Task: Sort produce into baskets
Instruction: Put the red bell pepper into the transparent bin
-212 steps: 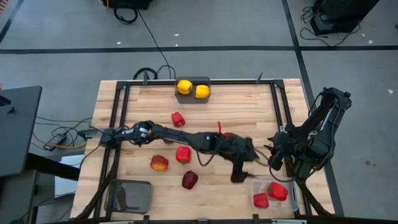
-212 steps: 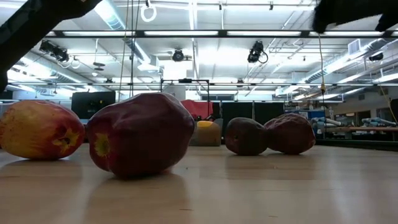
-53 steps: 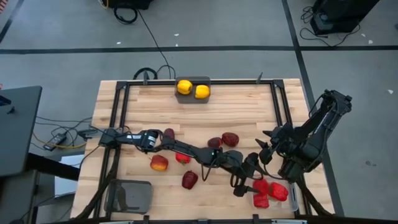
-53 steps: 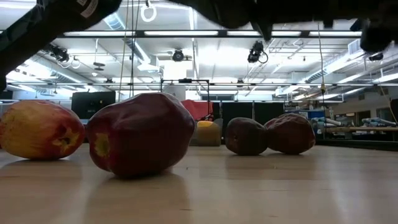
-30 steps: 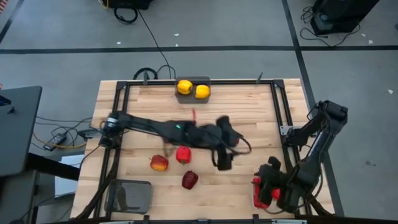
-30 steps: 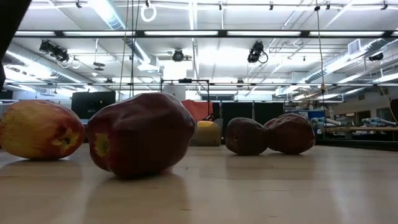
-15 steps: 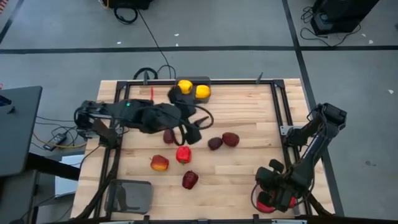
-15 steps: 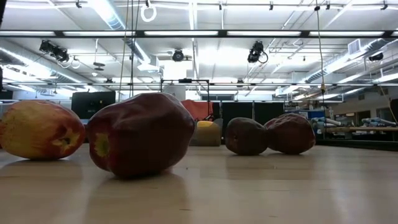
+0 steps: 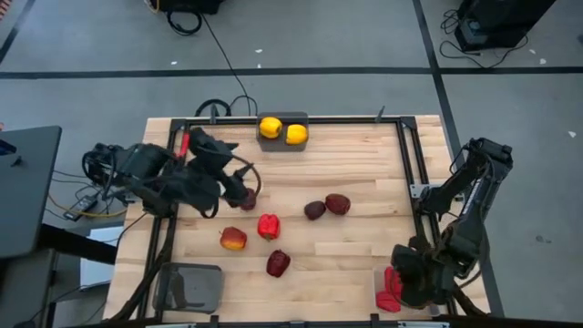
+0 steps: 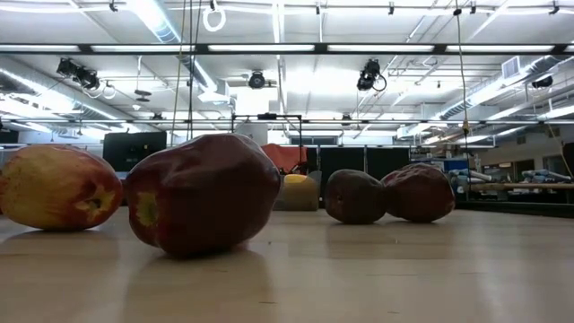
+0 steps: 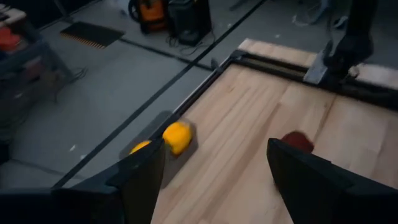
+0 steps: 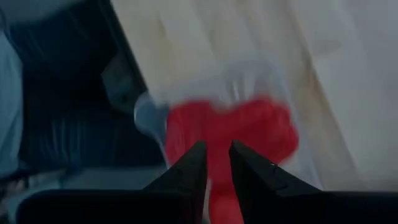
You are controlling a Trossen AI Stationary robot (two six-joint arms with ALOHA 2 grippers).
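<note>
My left gripper (image 9: 239, 189) is open and empty above the table's left middle, over a maroon fruit (image 9: 247, 199); its wide-apart fingers show in the left wrist view (image 11: 211, 180). My right gripper (image 12: 214, 163) is slightly open, pointing down over red peppers (image 12: 230, 134) in the clear basket (image 9: 401, 290) at the near right corner. Two yellow fruits (image 9: 283, 131) lie in a dark basket (image 9: 301, 118) at the far edge. A red pepper (image 9: 268, 226), a red-orange apple (image 9: 233, 239), a maroon fruit (image 9: 278, 263) and two more maroon fruits (image 9: 326, 207) rest on the table. My right gripper stands slightly open right above the red peppers in the clear basket; I cannot tell whether its fingertips touch them.
An empty dark grey basket (image 9: 189, 287) sits at the near left corner. A black frame rail (image 9: 173, 173) runs along the table's edges. Bare wood lies between the loose fruit and the clear basket. The low view shows the apples (image 10: 202, 193) up close.
My left gripper has drawn back from the table's middle toward its left edge, open and empty throughout. My right arm has moved over the clear basket at the near right corner. A red pepper has gone from the table's far middle; the other loose fruit has not moved.
</note>
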